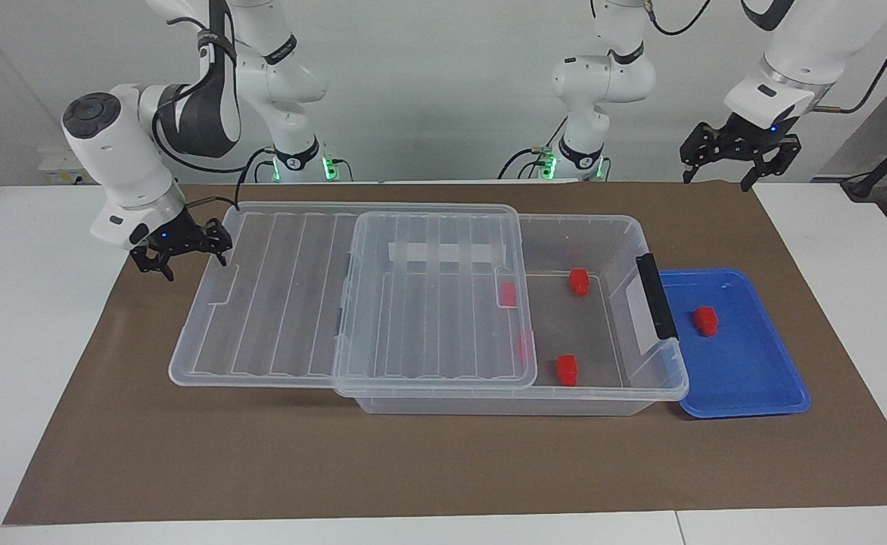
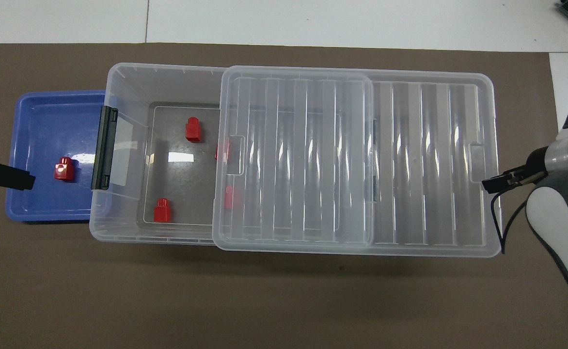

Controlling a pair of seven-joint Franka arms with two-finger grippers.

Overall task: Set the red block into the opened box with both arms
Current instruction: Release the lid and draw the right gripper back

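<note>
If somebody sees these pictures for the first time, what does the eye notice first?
The big clear box in the middle of the brown mat, its ribbed lid slid halfway off toward the right arm's end, where the right gripper sits at the lid's edge. Next, red blocks inside the box and one in the blue tray.

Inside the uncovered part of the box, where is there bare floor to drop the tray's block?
Bare floor of the box lies between the black latch end and the two uncovered red blocks, and between those two. Near the slid-back lid edge it is crowded: two more blocks sit there. The tray's red block waits in the blue tray.
</note>
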